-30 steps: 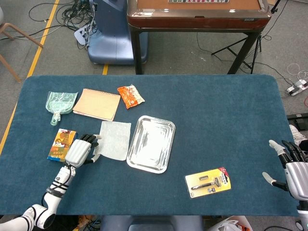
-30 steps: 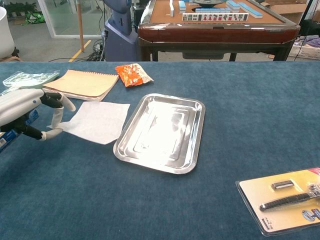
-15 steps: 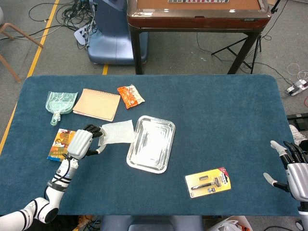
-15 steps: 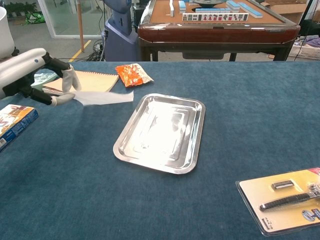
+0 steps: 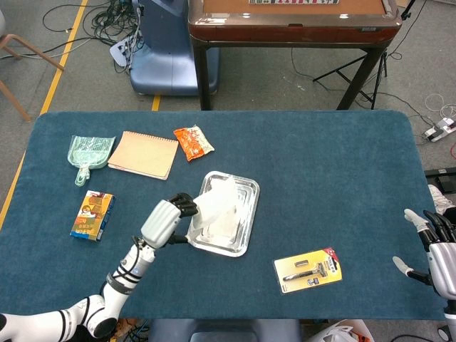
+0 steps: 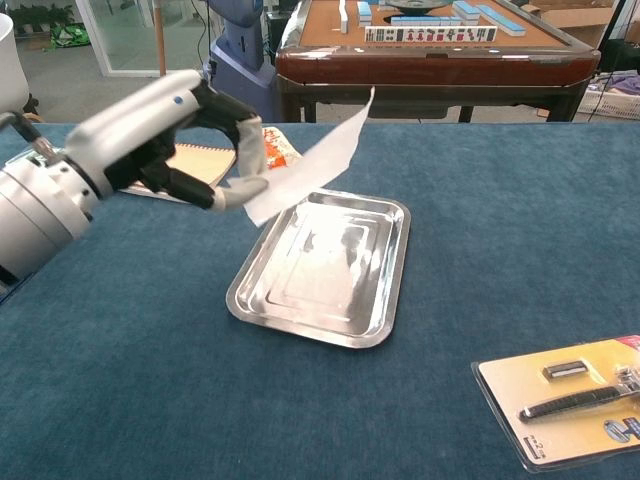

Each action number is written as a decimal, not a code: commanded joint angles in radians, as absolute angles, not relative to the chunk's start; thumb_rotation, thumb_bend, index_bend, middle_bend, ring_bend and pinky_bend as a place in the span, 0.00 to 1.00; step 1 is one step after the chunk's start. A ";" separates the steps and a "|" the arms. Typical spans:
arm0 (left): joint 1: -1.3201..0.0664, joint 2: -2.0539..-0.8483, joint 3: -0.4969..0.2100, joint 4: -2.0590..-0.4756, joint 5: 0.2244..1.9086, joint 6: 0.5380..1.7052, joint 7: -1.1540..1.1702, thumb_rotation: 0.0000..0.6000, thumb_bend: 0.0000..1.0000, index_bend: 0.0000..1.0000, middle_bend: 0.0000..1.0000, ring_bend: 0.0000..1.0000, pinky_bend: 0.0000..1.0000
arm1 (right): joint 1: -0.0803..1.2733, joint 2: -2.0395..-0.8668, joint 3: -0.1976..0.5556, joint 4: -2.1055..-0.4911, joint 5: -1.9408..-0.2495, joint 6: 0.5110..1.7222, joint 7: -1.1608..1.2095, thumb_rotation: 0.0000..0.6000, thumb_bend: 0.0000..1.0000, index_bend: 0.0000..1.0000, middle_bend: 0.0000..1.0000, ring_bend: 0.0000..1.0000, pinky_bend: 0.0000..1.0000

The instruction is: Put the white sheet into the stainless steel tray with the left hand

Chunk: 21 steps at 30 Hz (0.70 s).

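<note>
My left hand (image 5: 167, 219) (image 6: 190, 140) pinches the white sheet (image 5: 214, 205) (image 6: 315, 160) by one corner and holds it in the air. The sheet hangs over the left half of the stainless steel tray (image 5: 242, 221) (image 6: 300, 300), which lies flat near the table's middle and holds nothing. In the chest view the sheet rises to the upper right, well above the tray. My right hand (image 5: 438, 253) hovers at the table's far right edge, fingers spread and holding nothing.
A tan notebook (image 5: 142, 154), an orange snack packet (image 5: 192, 142) and a green plastic scoop (image 5: 90, 154) lie at the back left. A small colourful box (image 5: 92, 214) sits at the left. A carded razor pack (image 5: 309, 269) (image 6: 565, 398) lies right of the tray.
My left hand lifted the sheet off the table and carried it right, from beside the notebook to above the tray's left half. The right hand barely moved.
</note>
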<state>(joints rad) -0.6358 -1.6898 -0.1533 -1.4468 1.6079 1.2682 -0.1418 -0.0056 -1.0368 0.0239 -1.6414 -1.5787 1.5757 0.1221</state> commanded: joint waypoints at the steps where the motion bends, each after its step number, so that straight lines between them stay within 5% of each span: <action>1: -0.662 -1.763 -0.091 -1.355 1.678 1.264 -0.146 1.00 0.29 0.66 0.56 0.46 0.27 | -0.004 -1.038 0.025 -1.641 -1.578 1.574 0.123 1.00 0.18 0.12 0.23 0.08 0.11; 8: -0.694 -1.844 -0.039 -1.161 1.743 1.257 -0.133 1.00 0.29 0.66 0.56 0.46 0.27 | -0.006 -1.037 0.028 -1.637 -1.572 1.574 0.128 1.00 0.18 0.12 0.23 0.08 0.11; 21: -0.705 -1.874 -0.073 -1.060 1.678 1.243 -0.117 1.00 0.29 0.64 0.56 0.45 0.27 | -0.001 -1.042 0.030 -1.630 -1.572 1.565 0.135 1.00 0.18 0.12 0.23 0.08 0.11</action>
<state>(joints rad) -0.7035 -1.8716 -0.0693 -1.0655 1.6837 1.2462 -0.1217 -0.0015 -1.0417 0.0297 -1.6300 -1.5721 1.5651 0.1347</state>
